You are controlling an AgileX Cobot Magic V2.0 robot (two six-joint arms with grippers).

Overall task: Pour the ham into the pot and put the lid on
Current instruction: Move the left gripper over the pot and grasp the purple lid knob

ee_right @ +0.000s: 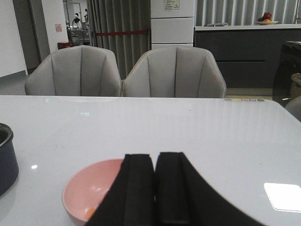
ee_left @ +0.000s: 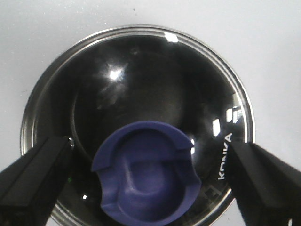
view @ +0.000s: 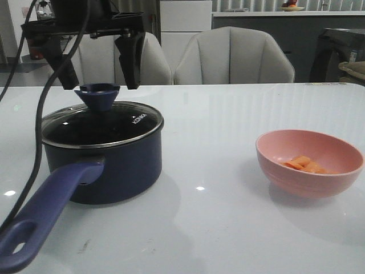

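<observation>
The dark navy pot (view: pixel 108 165) stands at the left of the table, its long purple-blue handle (view: pixel 45 214) pointing to the front left. The glass lid (view: pixel 102 125) lies on it, blue knob (view: pixel 97 94) up. My left gripper (view: pixel 98 77) is open, a finger on each side of the knob and just above it, touching nothing. The left wrist view shows the lid (ee_left: pixel 141 94), the knob (ee_left: pixel 146 172) and the gripper (ee_left: pixel 148 188) from above. The ham (view: pixel 305 164) lies in the pink bowl (view: pixel 336 151) at the right. My right gripper (ee_right: pixel 155 162) is shut and empty, in front of the bowl; a ham piece (ee_right: pixel 89 214) shows in it.
Two grey chairs (view: pixel 234 57) stand behind the table's far edge. A black cable (view: pixel 37 131) hangs down across the pot's left side. The pot's edge (ee_right: pixel 5 157) shows in the right wrist view. White tabletop (view: pixel 211 137) lies between pot and bowl.
</observation>
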